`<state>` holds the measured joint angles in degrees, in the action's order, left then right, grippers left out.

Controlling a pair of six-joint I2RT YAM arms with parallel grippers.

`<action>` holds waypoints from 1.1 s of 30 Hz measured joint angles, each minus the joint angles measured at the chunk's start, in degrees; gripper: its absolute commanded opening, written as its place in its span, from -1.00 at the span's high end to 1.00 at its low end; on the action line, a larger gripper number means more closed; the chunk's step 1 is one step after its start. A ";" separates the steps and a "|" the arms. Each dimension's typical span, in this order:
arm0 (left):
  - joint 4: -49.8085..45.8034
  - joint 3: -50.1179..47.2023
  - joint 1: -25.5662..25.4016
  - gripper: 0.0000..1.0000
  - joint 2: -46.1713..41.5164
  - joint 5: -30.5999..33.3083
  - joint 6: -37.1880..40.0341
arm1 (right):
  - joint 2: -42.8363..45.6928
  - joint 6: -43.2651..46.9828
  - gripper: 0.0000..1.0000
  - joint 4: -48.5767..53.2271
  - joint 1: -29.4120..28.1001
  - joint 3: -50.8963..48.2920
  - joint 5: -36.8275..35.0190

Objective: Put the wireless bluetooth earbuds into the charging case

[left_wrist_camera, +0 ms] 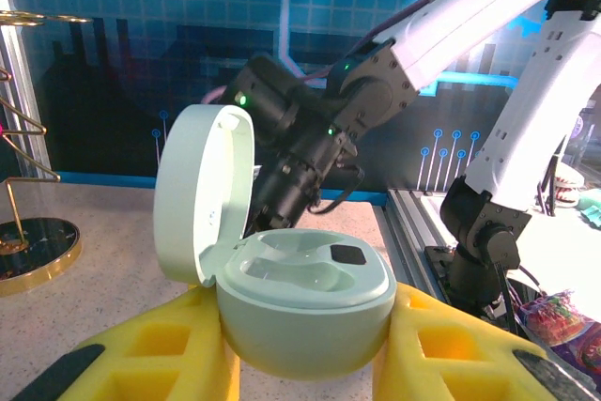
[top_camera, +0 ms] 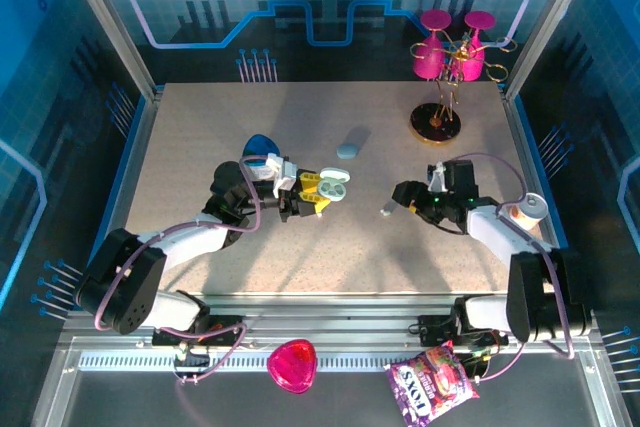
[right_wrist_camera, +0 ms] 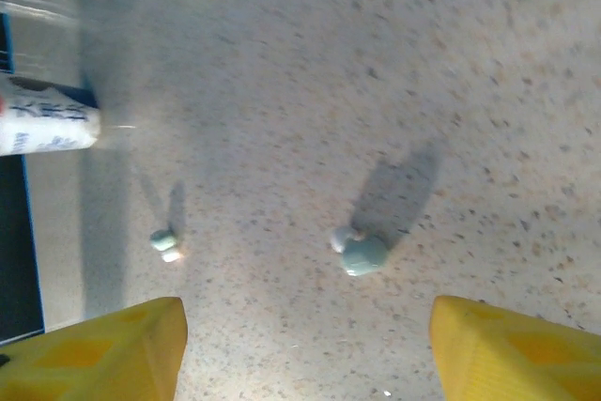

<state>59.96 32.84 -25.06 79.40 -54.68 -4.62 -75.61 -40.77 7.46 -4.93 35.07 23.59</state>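
My left gripper (top_camera: 312, 193) is shut on the open mint-green charging case (top_camera: 335, 183) at the table's middle. In the left wrist view the case (left_wrist_camera: 305, 298) sits squeezed between the yellow fingers (left_wrist_camera: 150, 349), its lid (left_wrist_camera: 202, 194) standing up at the left and both wells bare. My right gripper (top_camera: 402, 197) hovers to the right of it, open. Beneath it, one pale-blue earbud (right_wrist_camera: 362, 252) lies on the table ahead of the gap between the yellow fingertips (right_wrist_camera: 512, 345), apart from both. The same earbud (top_camera: 385, 210) lies just left of the gripper. A second earbud (right_wrist_camera: 164, 243) lies further left.
A closed pale-blue case (top_camera: 348, 149) rests behind the held one, and a blue object (top_camera: 260, 142) lies behind the left arm. A gold stand with pink goblets (top_camera: 440, 77) occupies the back right. A white cylinder (top_camera: 528, 209) sits by the right arm. The same printed white cylinder (right_wrist_camera: 47, 129) shows at the left in the right wrist view.
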 measured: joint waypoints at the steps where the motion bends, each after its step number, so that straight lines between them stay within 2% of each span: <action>1: -0.02 0.00 0.00 0.41 0.00 0.00 0.00 | -1.27 -1.20 -0.25 -0.61 -0.44 -0.42 -0.63; 5: -0.02 0.00 0.00 0.41 0.00 0.00 0.00 | -4.63 -3.63 -0.03 -2.75 -3.10 -0.55 -2.58; 15: -0.11 0.00 0.00 0.41 -0.09 -0.02 0.02 | -11.96 -6.43 0.06 -8.04 -6.75 -0.28 -4.46; 28: -0.79 -0.02 0.00 0.41 -0.66 0.00 0.20 | -13.92 -6.49 0.28 -6.14 -7.91 2.32 -5.68; 33: -0.96 -0.22 0.00 0.40 -0.72 0.02 0.22 | -14.32 -5.49 0.29 -6.27 -9.68 4.09 -5.79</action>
<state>59.00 32.62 -25.06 78.67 -54.65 -4.40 -89.93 -46.26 1.19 -14.61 39.16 17.80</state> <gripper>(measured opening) 0.334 0.357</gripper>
